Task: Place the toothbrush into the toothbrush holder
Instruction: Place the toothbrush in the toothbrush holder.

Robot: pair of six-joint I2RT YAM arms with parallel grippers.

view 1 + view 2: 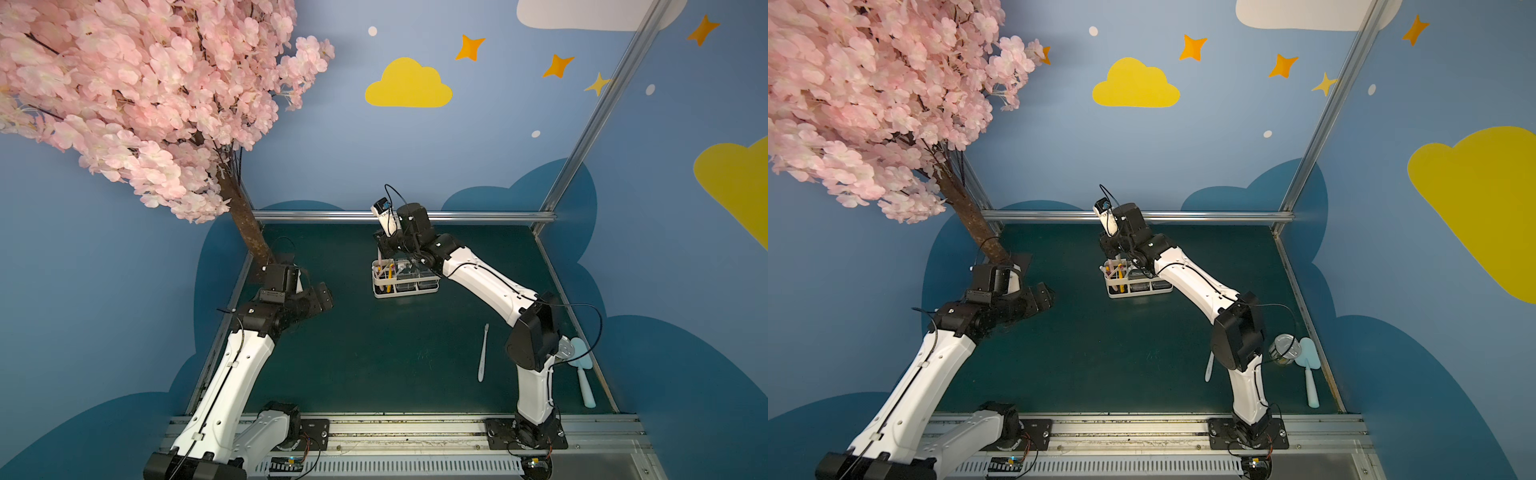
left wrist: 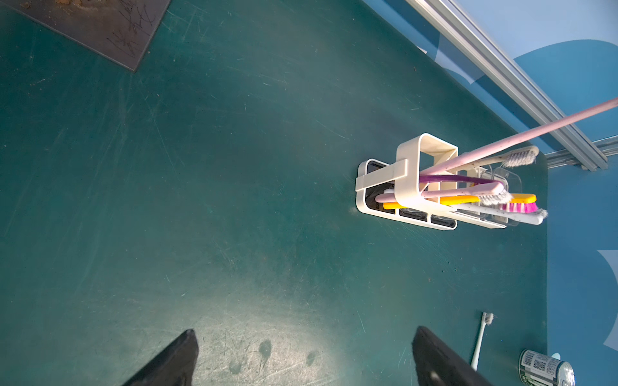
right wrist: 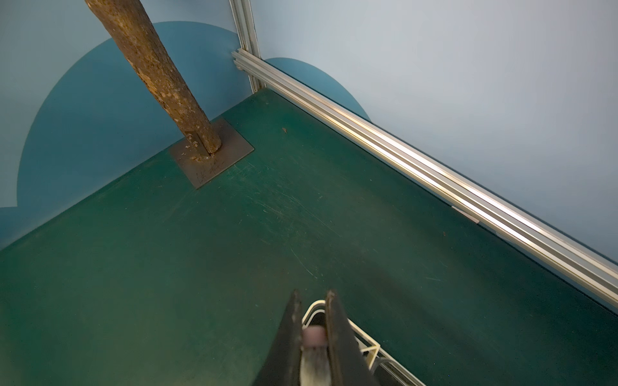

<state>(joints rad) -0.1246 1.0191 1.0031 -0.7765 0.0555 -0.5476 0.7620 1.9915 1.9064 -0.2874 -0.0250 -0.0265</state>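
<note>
The right gripper (image 3: 312, 295) is pinched on the head of the pink toothbrush (image 2: 521, 137), whose handle reaches down into the slotted end of the toothbrush holder (image 2: 381, 174), which stands toward the far edge of the table (image 1: 374, 365). The left gripper (image 2: 304, 331) is spread wide, well apart from the holder.

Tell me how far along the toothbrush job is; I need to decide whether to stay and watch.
Done: several brushes, a yellow toothbrush among them, stand in the toothbrush holder. In hand: the right gripper is shut on a pink toothbrush angled into the holder's slots, not yet released. Still to do: a white toothbrush lies on the table; the left gripper is open and empty.
</note>
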